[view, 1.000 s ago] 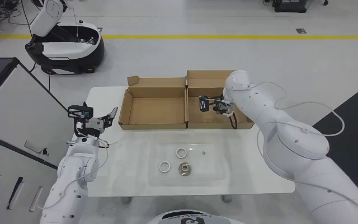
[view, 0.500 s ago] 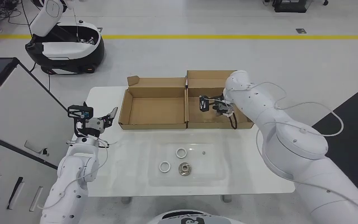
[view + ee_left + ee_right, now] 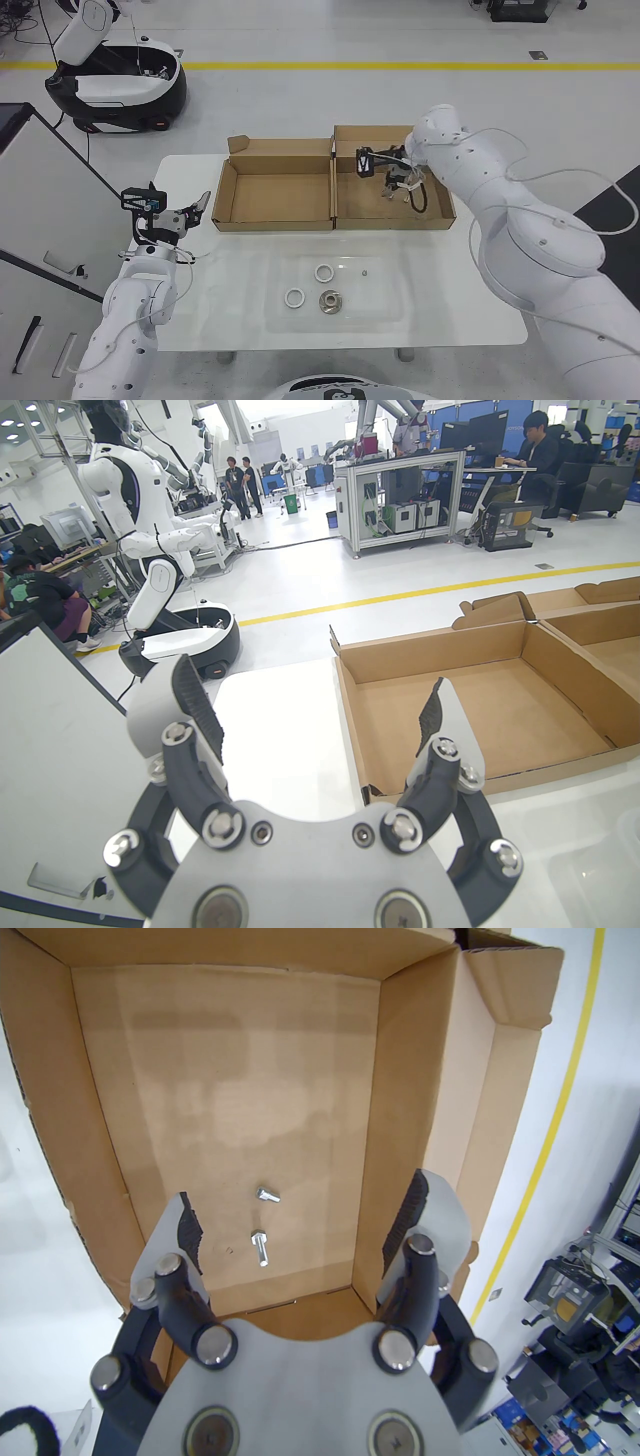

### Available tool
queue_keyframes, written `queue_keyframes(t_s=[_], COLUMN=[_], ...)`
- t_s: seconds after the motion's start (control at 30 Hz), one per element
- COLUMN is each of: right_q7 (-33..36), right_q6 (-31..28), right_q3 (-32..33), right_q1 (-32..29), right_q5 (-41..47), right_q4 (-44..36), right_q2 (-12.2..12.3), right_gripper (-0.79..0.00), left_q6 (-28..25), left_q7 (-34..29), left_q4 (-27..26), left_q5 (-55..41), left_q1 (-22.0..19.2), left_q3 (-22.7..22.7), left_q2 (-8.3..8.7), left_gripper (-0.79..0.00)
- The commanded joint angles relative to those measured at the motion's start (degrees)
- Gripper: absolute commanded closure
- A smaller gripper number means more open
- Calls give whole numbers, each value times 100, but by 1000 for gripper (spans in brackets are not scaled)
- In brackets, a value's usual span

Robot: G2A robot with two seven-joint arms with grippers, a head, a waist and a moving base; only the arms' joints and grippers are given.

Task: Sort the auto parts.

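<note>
Two silver bolts [image 3: 268,1194] [image 3: 260,1248] lie on the floor of the right cardboard box [image 3: 410,1078] [image 3: 440,205]. My right gripper [image 3: 301,1189] [image 3: 397,183] hangs open above them, with nothing between its fingers. On the table nearer the robot lie two white rings [image 3: 324,272] [image 3: 295,297], a metal hub-like part [image 3: 329,301] and a small bolt [image 3: 365,270]. My left gripper [image 3: 310,675] [image 3: 188,211] is open and holds nothing; it sits over the table's left edge, facing the left cardboard box [image 3: 475,700] [image 3: 275,195], whose floor is bare.
The loose parts rest on a clear plastic sheet [image 3: 385,300] in the middle of the white table [image 3: 240,290]. The two open boxes stand side by side along the far edge. A white mobile robot base [image 3: 120,85] is parked on the floor beyond the table's left corner.
My right arm has shifted a little toward the far right over the right box. The left arm and the parts on the table have not moved.
</note>
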Motion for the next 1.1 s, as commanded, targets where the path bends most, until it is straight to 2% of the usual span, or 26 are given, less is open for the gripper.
queue_keyframes(t_s=[0.0,0.37,0.6,0.83,1.07], right_q7=[-264,-1628,-2482,-3167,-3437], right_q6=[0,14,224,216,7], right_q3=[0,42,196,502,1064], right_q1=[36,250,274,148,-238], right_q5=[-86,-377,-437,-329,-57], right_q4=[-13,-330,-836,-1612,-2909], right_q2=[50,369,691,1189,1899], right_gripper=[-785,-785,-785,-785,-785], left_q6=[0,0,0,0,0], left_q7=[0,0,0,0,0], left_q4=[0,0,0,0,0], left_q5=[0,0,0,0,0], left_q1=[0,0,0,0,0], left_q3=[0,0,0,0,0], left_q2=[0,0,0,0,0], left_gripper=[-785,-785,-785,-785,-785])
